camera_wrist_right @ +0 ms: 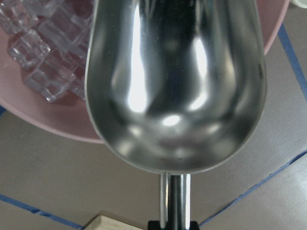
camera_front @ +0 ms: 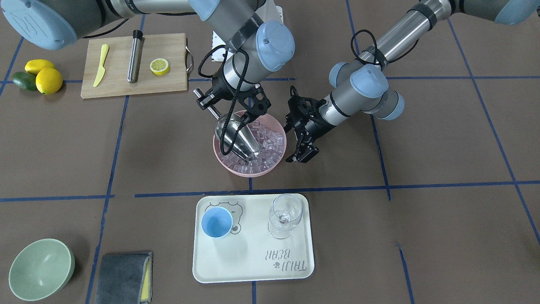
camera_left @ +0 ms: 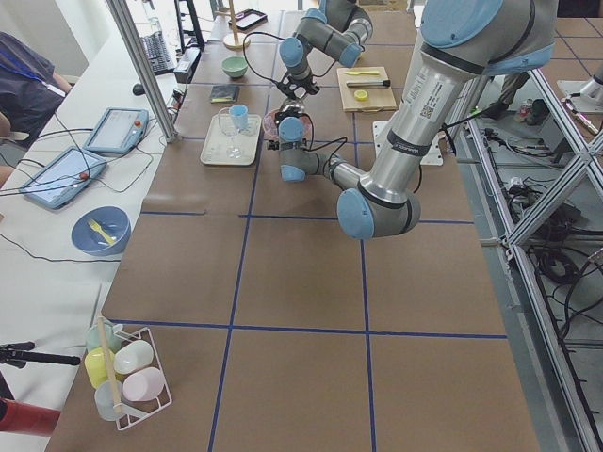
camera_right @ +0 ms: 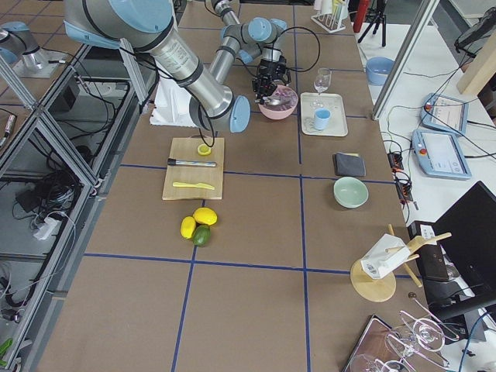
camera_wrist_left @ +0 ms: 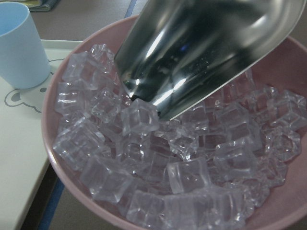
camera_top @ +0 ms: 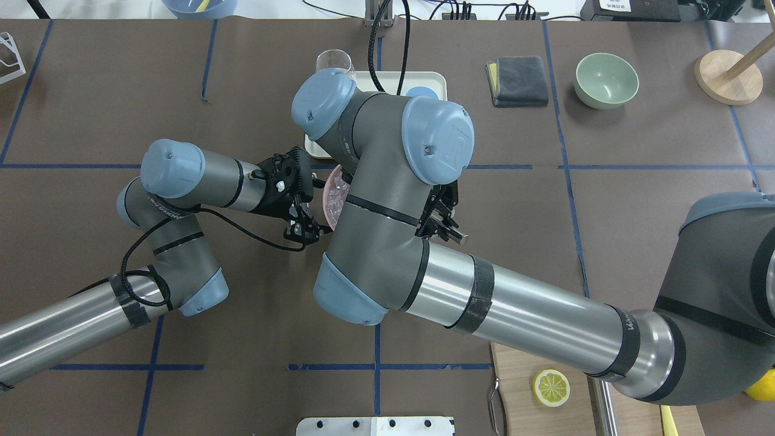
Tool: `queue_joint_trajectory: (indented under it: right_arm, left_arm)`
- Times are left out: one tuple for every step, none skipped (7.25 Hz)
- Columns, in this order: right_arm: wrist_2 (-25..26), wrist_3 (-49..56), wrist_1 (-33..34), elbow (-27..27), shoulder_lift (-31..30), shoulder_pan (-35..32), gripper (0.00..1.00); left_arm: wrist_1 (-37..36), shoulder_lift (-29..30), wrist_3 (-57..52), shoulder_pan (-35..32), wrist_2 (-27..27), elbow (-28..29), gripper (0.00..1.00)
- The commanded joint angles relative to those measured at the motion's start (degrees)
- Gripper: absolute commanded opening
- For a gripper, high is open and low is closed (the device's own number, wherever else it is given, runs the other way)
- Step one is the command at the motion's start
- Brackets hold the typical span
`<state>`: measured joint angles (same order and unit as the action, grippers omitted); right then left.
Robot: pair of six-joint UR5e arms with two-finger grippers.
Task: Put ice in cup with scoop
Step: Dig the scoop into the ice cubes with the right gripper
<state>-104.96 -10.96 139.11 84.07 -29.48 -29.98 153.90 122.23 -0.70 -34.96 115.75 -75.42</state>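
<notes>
- Here, in the front-facing view, a brown counter (camera_front: 443,139) crossed by blue tape lines is carrying a pink bowl (camera_front: 276,165) heaped with ice (camera_front: 270,147). The right jaws are pinching the scoop (camera_front: 238,141) by its handle, with its mouth tipping down into the cubes. The left jaws are hanging spread just beside the bowl's rim. The cup (camera_front: 216,222) is standing upright on a pale tray (camera_front: 253,261) near a wine glass (camera_front: 286,215).
- From overhead, the right arm (camera_top: 387,200) is hiding most of the bowl and all of the scoop's trough, and only a sliver of the cup is showing.
- The left-end view is taking in a white side bench bearing two tablets (camera_left: 61,176).
- The right-end view is showing a cutting board (camera_right: 194,167), lemons (camera_right: 203,217) and a green bowl (camera_right: 350,191).
- The left wrist view is showing the scoop's lip touching the cubes.
- The right wrist view is looking into the scoop's bare, shiny trough.
</notes>
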Motion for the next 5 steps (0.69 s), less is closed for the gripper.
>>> queue_joint_trajectory:
  right_arm:
    - [0.0,-0.4,-3.6,-0.8,-0.2,0.1,0.00]
    - [0.0,-0.5,-5.8,-0.9,-0.7,0.2,0.00]
    - [0.0,-0.7,-8.0,-0.9,-1.5,0.3,0.00]
    - [0.0,-1.9,-10.6,-1.0,-2.7,0.4,0.00]
    - [0.0,-2.0,-11.4,-0.8,-3.2,0.4,0.00]
  left_arm:
    - [0.0,0.0,0.0,0.1,0.0,0.0,1.00]
    - [0.0,0.0,0.0,0.1,0.0,0.0,1.00]
    - [0.1,0.0,0.0,0.1,0.0,0.0,1.00]
    - [0.0,0.0,0.0,0.1,0.0,0.0,1.00]
    - [0.0,0.0,0.1,0.1,0.0,-0.1,1.00]
